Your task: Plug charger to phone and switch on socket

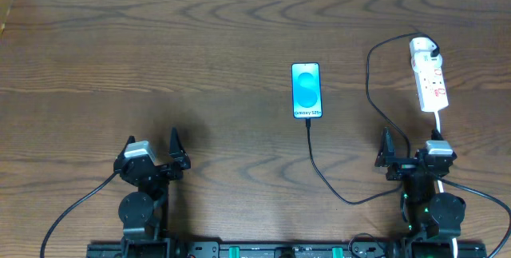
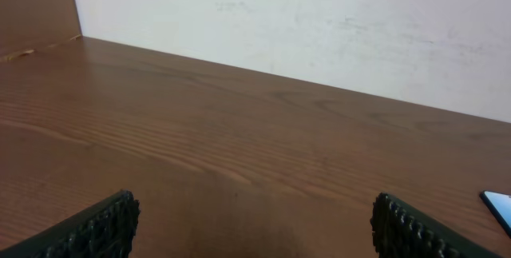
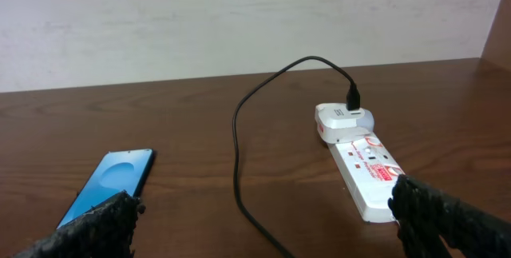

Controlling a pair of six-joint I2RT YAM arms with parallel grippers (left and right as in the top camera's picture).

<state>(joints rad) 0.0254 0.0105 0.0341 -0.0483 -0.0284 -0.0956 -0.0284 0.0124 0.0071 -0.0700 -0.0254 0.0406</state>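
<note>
The phone (image 1: 306, 90) lies flat mid-table with its cyan screen lit; it also shows in the right wrist view (image 3: 112, 182), and one corner shows in the left wrist view (image 2: 499, 206). The black charger cable (image 1: 319, 170) meets the phone's near edge. It loops right and up to the white adapter (image 1: 425, 48), which is plugged into the far end of the socket (image 1: 431, 82). The right wrist view also shows the cable (image 3: 237, 146), the adapter (image 3: 339, 121) and the socket (image 3: 363, 166). My left gripper (image 1: 152, 146) (image 2: 255, 238) is open and empty at the near left. My right gripper (image 1: 411, 148) (image 3: 263, 226) is open and empty, just short of the socket.
The socket's white cord (image 1: 440, 122) runs from the strip toward my right arm. A pale wall (image 2: 319, 26) stands behind the table's far edge. Bare wooden tabletop (image 1: 160, 58) spreads across the left half.
</note>
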